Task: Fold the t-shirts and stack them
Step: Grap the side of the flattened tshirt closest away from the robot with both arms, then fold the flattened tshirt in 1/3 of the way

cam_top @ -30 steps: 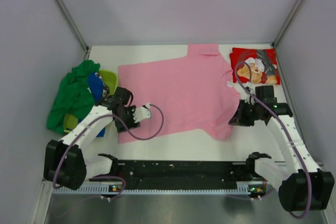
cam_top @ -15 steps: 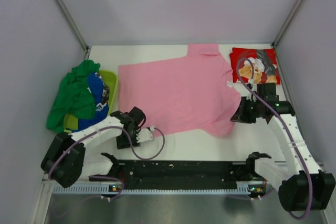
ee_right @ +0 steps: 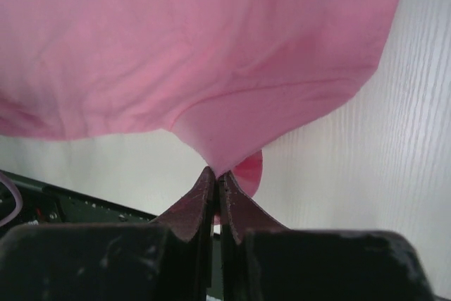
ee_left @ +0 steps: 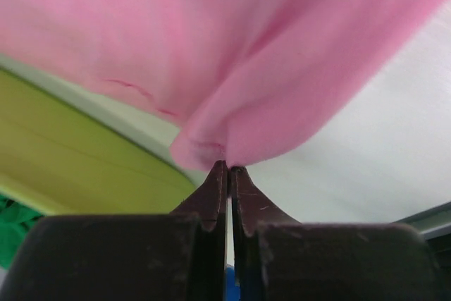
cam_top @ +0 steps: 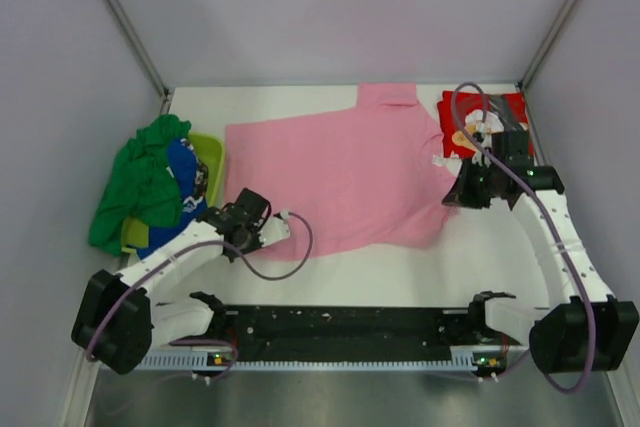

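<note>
A plain pink t-shirt lies spread across the middle of the white table. My left gripper is shut on its near left hem corner, and the cloth bunches at the closed tips. Over at the shirt's near right side, my right gripper is shut on the edge, the pink fabric pulled up into a peak at the tips. A folded red t-shirt with a teddy-bear chef print lies at the back right. Green and blue t-shirts are heaped in a yellow-green tub at the left.
Grey walls close in the table on the left, back and right. The black base rail of the arms runs along the near edge. A strip of bare white table shows in front of the pink t-shirt.
My left gripper swung down to the shirt's near left corner and closed on it. The right gripper, shut throughout, moved toward the back, lifting the shirt's right edge.
</note>
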Available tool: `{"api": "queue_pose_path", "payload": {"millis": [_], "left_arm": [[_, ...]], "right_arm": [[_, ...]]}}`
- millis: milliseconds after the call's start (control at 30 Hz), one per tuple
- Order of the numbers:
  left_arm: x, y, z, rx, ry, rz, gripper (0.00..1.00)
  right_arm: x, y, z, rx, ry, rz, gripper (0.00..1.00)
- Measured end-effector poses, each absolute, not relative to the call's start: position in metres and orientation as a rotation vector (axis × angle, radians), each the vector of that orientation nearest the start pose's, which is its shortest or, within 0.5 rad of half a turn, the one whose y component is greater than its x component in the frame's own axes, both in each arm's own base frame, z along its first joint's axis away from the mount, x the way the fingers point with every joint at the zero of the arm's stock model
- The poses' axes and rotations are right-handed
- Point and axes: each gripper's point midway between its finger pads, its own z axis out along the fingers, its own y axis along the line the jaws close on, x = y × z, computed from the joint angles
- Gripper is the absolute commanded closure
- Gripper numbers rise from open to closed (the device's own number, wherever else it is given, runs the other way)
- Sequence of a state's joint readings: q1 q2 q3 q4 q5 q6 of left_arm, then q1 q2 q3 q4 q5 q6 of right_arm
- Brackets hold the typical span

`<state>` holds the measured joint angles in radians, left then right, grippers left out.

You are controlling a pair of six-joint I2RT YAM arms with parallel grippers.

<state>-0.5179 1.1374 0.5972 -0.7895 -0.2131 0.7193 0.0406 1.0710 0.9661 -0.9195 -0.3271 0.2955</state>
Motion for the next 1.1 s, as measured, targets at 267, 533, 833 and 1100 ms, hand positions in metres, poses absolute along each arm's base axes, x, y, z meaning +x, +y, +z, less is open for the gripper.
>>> {"api": "queue_pose_path", "payload": {"millis": [267, 533, 833, 1100], "left_arm": [[0.253, -0.018, 0.068, 1.345, 2.476, 0.408, 1.00], [0.308, -0.021, 0.080, 1.209, 2.487, 0.415, 1.00], [0.339, -0.003, 0.060, 1.129, 2.535, 0.593, 1.00], [0.361, 0.001, 0.068, 1.045, 2.497, 0.667, 1.00]], "right_arm": [[0.320, 0.072, 0.182, 0.177, 2.522, 0.473, 1.00], [0.388, 0.071, 0.170, 0.080, 2.516, 0.400, 1.00], [0.439, 0.066, 0.147, -0.035, 2.526, 0.325, 1.00], [0.458, 0.058, 0.135, -0.067, 2.536, 0.255, 1.00]]}}
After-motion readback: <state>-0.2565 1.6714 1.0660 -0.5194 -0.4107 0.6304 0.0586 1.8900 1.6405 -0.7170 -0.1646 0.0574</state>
